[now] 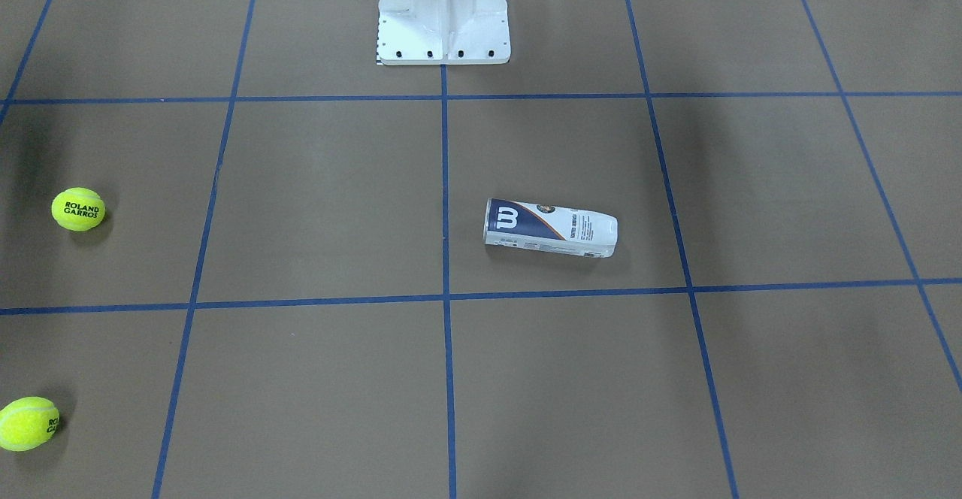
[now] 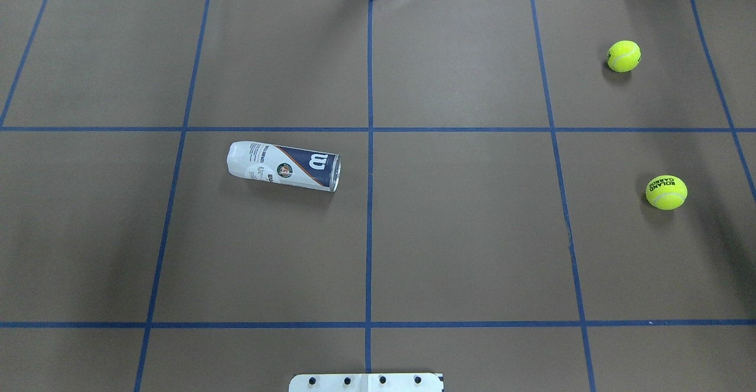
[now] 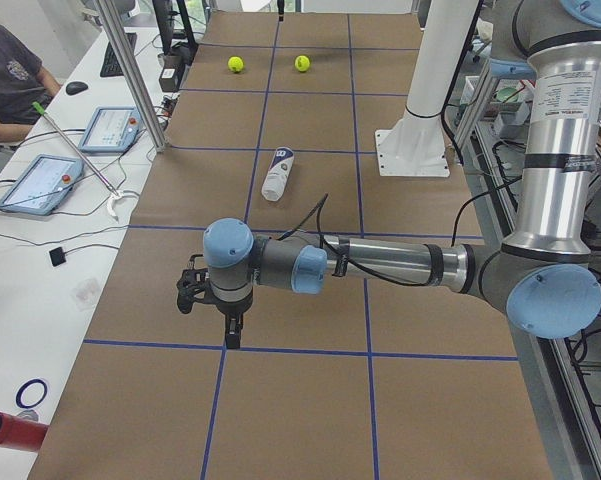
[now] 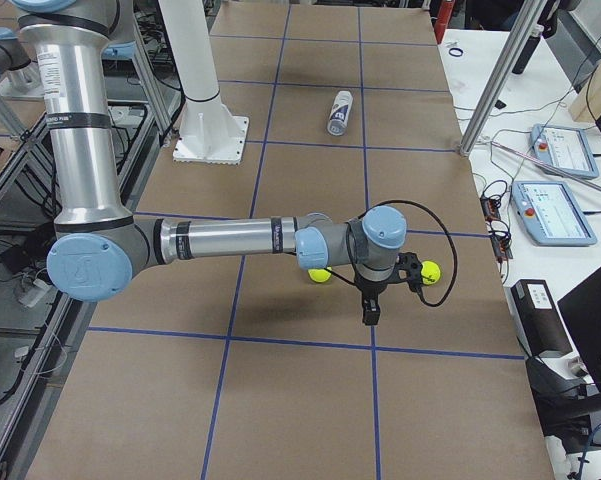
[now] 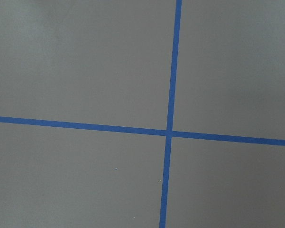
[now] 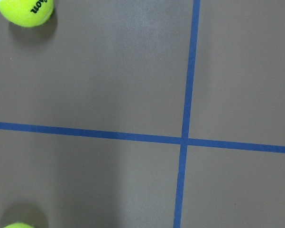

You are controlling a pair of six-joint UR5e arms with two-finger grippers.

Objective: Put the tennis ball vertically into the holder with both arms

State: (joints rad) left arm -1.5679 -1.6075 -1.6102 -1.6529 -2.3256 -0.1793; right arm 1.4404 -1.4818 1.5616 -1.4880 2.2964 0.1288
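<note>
The holder [image 2: 283,166] is a clear can with a white and navy "W" label. It lies on its side left of the table's centre line, and shows in the front view [image 1: 551,228] and both side views [image 3: 277,173] [image 4: 339,111]. Two yellow tennis balls [image 2: 666,192] [image 2: 623,56] sit at the far right, also in the front view [image 1: 78,209] [image 1: 28,424] and the right wrist view [image 6: 31,10]. My left gripper [image 3: 232,338] points down over bare table, far from the holder. My right gripper [image 4: 370,315] points down near the balls [image 4: 431,271]. I cannot tell whether either is open.
The white robot base [image 1: 443,14] stands at the table's near middle edge. Blue tape lines [image 5: 170,133] cross the brown table cover. A side bench with tablets [image 3: 40,182] and a seated person [image 3: 5,70] runs along the far edge.
</note>
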